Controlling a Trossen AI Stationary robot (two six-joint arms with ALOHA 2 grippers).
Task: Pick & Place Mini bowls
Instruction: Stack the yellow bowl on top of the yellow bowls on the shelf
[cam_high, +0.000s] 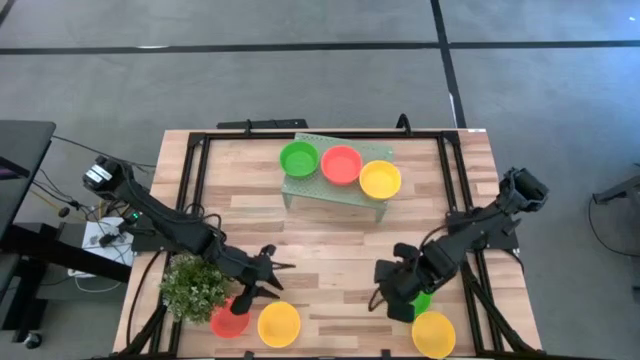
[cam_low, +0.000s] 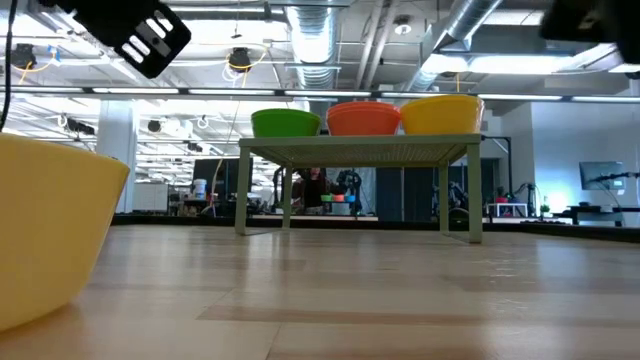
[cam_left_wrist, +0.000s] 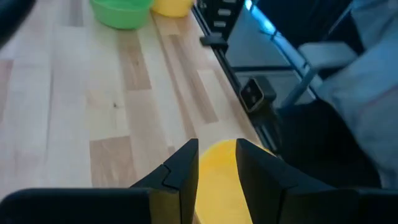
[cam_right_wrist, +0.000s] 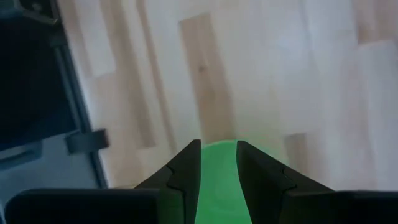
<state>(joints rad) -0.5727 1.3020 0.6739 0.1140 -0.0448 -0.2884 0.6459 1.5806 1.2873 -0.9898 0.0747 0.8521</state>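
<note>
My left gripper (cam_high: 272, 290) (cam_left_wrist: 216, 146) is near the table's near edge, part open above a yellow mini bowl (cam_high: 278, 325) (cam_left_wrist: 217, 180) (cam_low: 40, 240). A red mini bowl (cam_high: 230, 320) sits beside it, by the small bushy plant (cam_high: 193, 287). My right gripper (cam_high: 405, 298) (cam_right_wrist: 217, 144) is part open above a green mini bowl (cam_high: 423, 301) (cam_right_wrist: 217, 177) (cam_left_wrist: 121, 12), which it mostly hides from above. A second yellow bowl (cam_high: 433, 334) rests on the table next to that. Green (cam_high: 298, 158), red (cam_high: 341, 164) and yellow (cam_high: 380, 179) bowls stand on the pale green rack (cam_high: 310, 192). My left gripper is above the yellow bowl with nothing between its two fingers, slanting down from the table's left and far side. Yellow shows in the gap and beyond one finger (cam_left_wrist: 261, 174). The bowl's base (cam_low: 30, 315) is on the table. My right gripper is above the green bowl with nothing between its two fingers, coming from above and slanting toward the table's left. Green fills the gap from the fingertips back. Whether the bowl is lifted clear, I cannot tell.
The rack (cam_low: 360, 150) stands on legs at the far middle of the table, its top filled by three bowls. Bare wood lies between the rack and both grippers. Black frame rails (cam_left_wrist: 217, 31) run along the table's edges. The plant stands close beside my left arm.
</note>
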